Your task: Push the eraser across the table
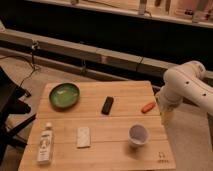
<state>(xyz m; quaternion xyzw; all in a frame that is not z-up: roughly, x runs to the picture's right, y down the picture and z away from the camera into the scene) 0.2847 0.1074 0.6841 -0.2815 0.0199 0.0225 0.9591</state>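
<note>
A black oblong eraser [107,105] lies near the middle of the wooden table [120,90], pointing roughly front to back. My white arm [187,87] comes in from the right. Its gripper [166,118] points down just off the table's right edge, level with the table's middle. It is well to the right of the eraser and not touching it. An orange object [148,107] lies between the gripper and the eraser.
A green bowl [64,95] sits at the back left. A white cup [138,135] stands front right, a white flat packet [83,137] front centre and a white bottle [45,144] front left. A black chair [9,107] is at the left.
</note>
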